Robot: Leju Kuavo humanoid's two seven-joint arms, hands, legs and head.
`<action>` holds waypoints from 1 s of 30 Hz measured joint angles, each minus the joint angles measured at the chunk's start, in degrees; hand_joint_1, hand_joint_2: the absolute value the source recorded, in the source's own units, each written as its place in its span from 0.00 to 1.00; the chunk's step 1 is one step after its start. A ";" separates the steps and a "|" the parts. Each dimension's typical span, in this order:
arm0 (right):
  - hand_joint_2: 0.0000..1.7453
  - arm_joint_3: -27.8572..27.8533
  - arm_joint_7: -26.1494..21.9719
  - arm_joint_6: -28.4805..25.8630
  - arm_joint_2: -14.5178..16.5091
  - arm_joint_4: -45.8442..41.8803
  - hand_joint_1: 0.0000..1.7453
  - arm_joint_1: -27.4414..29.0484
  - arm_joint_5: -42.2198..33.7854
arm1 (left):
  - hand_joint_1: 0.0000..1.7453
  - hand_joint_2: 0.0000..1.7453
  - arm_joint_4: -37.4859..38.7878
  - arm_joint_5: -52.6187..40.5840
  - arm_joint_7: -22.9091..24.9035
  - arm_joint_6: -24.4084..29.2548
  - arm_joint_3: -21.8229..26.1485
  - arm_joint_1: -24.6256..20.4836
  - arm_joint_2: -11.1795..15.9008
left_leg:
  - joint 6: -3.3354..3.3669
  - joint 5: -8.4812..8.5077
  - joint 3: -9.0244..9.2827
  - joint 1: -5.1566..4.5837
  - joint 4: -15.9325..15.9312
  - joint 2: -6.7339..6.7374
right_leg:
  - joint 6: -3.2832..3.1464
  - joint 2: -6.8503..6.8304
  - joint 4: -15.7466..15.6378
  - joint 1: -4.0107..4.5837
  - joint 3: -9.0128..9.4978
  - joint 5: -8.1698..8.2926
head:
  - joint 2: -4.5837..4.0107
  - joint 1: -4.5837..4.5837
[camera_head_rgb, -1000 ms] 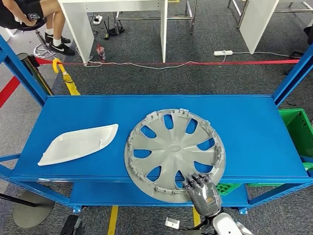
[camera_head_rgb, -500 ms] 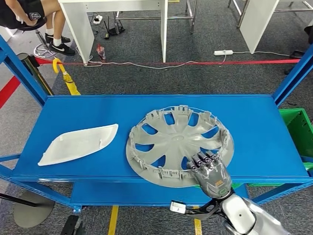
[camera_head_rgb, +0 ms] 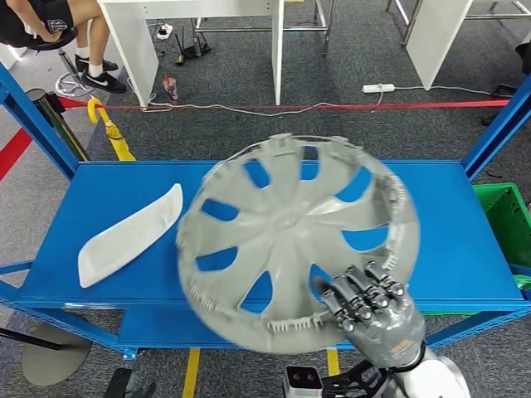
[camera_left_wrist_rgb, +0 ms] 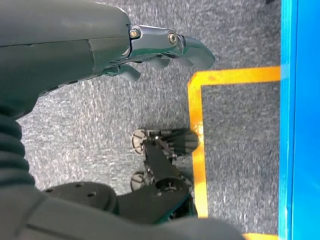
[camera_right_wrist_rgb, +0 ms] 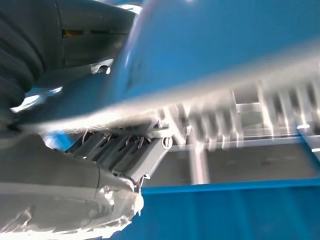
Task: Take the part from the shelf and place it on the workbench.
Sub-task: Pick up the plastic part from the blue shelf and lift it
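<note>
A grey spoked wheel cover [camera_head_rgb: 294,224] hangs tilted above the blue shelf [camera_head_rgb: 450,224], lifted off its surface. My right hand [camera_head_rgb: 369,311] grips its near rim, fingers curled over the edge. The right wrist view shows the cover's ribbed rim [camera_right_wrist_rgb: 234,115] blurred, close against my right hand [camera_right_wrist_rgb: 75,190]. My left hand [camera_left_wrist_rgb: 94,50] hangs over the grey carpet beside the shelf's frame, fingers stretched out and holding nothing.
A white curved panel [camera_head_rgb: 129,236] lies on the left of the shelf. Blue uprights [camera_head_rgb: 37,124] stand at both ends. A green crate [camera_head_rgb: 510,220] sits at the right. White desks and a seated person's legs [camera_head_rgb: 94,50] are beyond the shelf.
My right hand has raised the wheel cover off the shelf and toward me, tilting it up. The white panel has swung so its right end lies farther back.
</note>
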 joint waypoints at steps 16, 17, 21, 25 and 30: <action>1.00 -1.65 5.14 0.02 3.72 -5.30 1.00 1.52 0.06 | 0.00 1.00 0.00 -0.09 -0.19 1.74 0.91 -0.07 -0.09 | 0.06 0.04 0.00 -0.05 0.01 0.11 | 0.04 0.11 -0.02 -0.07 -0.03 0.13 | 0.00 -0.02; 1.00 -1.64 5.92 0.02 3.72 -5.29 1.00 1.61 0.06 | 0.00 1.00 0.00 -0.07 -0.19 1.86 1.03 -0.06 -0.11 | 0.06 0.04 0.00 -0.05 0.01 0.11 | 0.04 0.11 -0.02 -0.07 -0.02 0.13 | 0.00 -0.02; 1.00 -1.31 8.93 0.02 3.72 -5.21 1.00 1.91 0.08 | 0.00 1.00 0.00 -0.17 -0.19 2.05 1.41 -0.06 -0.24 | 0.06 0.04 -0.01 -0.05 0.01 0.11 | 0.04 0.12 -0.02 -0.07 -0.02 0.13 | 0.00 -0.02; 1.00 0.55 14.34 0.04 2.89 -4.27 1.00 1.39 0.01 | 0.00 1.00 0.00 -3.03 -0.41 1.88 2.95 -0.20 -0.26 | 0.24 -0.07 -0.03 -0.20 0.09 0.11 | 0.22 0.11 -0.11 -0.24 0.01 0.15 | 0.00 -0.03; 1.00 3.45 17.43 0.04 1.92 -3.28 1.00 1.68 0.15 | 0.00 1.00 0.00 -4.28 -0.68 1.67 5.32 -0.27 -0.31 | 0.74 -0.31 -0.03 -0.57 0.22 0.11 | 0.65 0.17 -0.18 -0.62 0.06 0.10 | 0.00 -0.04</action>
